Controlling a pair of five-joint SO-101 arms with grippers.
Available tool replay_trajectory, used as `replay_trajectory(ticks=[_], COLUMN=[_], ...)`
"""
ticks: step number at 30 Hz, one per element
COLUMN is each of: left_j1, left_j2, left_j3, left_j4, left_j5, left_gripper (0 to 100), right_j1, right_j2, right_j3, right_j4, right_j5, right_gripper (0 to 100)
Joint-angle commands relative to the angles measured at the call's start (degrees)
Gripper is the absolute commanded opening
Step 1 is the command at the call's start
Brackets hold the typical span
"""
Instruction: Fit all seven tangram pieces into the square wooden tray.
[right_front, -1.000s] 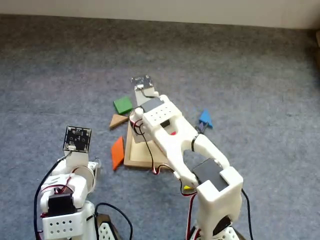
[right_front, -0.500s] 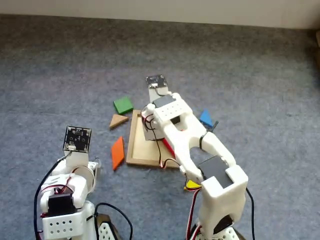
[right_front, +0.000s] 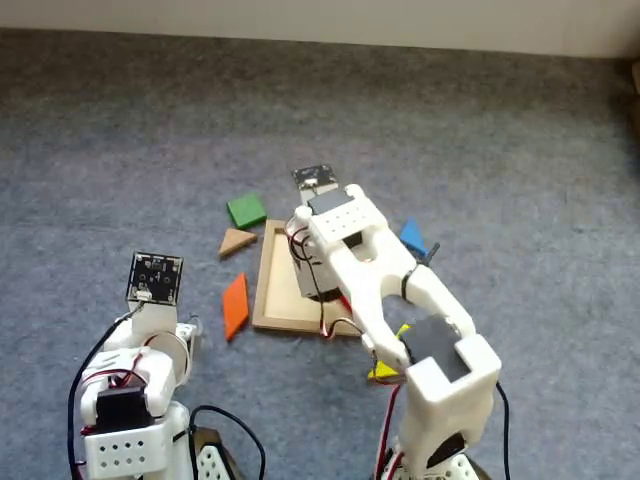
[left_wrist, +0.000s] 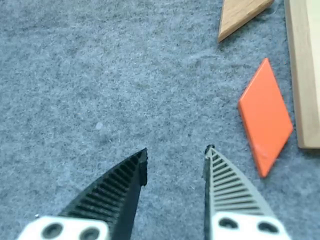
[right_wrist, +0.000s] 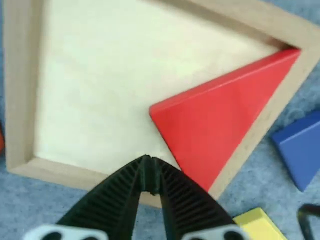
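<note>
- Wooden tray (right_wrist: 20, 85): on the bench, red triangle (right_wrist: 215, 130) lying in one corner.
- My right jaws: closed together, empty, over the tray's rim.
- My left jaws: parted, empty, above the bench near the orange piece (left_wrist: 265, 117) beside the tray.

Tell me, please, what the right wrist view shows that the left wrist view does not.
Right wrist view: the red triangle in a corner of the tray, a blue piece and a yellow piece outside it, the shut right gripper. Left wrist view: the orange parallelogram, a tan triangle, the open left gripper. Shared: the tray's rim and the grey carpet.
</note>
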Motion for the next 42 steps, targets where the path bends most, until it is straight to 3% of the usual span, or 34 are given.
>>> replay_trajectory(ticks=[1,8,17,22,27,29,37,42], left_j1=[0.57,0.57,0.57,0.57,0.57,0.57,0.57,0.66], left_j2=[-3.03,-3.03,-3.03,-3.03,-3.03,-3.03,-3.03,-3.03], left_j3=[-0.22,-0.22,-0.22,-0.22,-0.22,-0.22,-0.22,-0.22], left_j4=[-0.97,-0.97,-1.05,-1.05,-1.05,-1.05,-1.05,-1.05], left_j5=[-0.53,-0.53,-0.53,-0.53,-0.53,-0.53,-0.53,-0.53], left_gripper=[19,19,19,19,19,19,19,19], right_j1=[-2.86,-2.15,5.76,11.82,16.57,16.92,14.11,14.11], right_j2=[-13.76,-36.09,-52.97,-53.23,-48.75,-46.37,-36.79,-28.79], right_j3=[0.13,14.29,34.59,38.73,39.96,39.87,39.96,40.04], right_j4=[2.51,4.00,3.56,3.82,3.65,3.56,3.47,-1.71], right_j5=[1.41,10.37,42.37,53.80,57.05,57.41,63.91,66.02], right_gripper=[0.5,0.5,0.6,5.4,31.5,37.3,38.3,38.4])
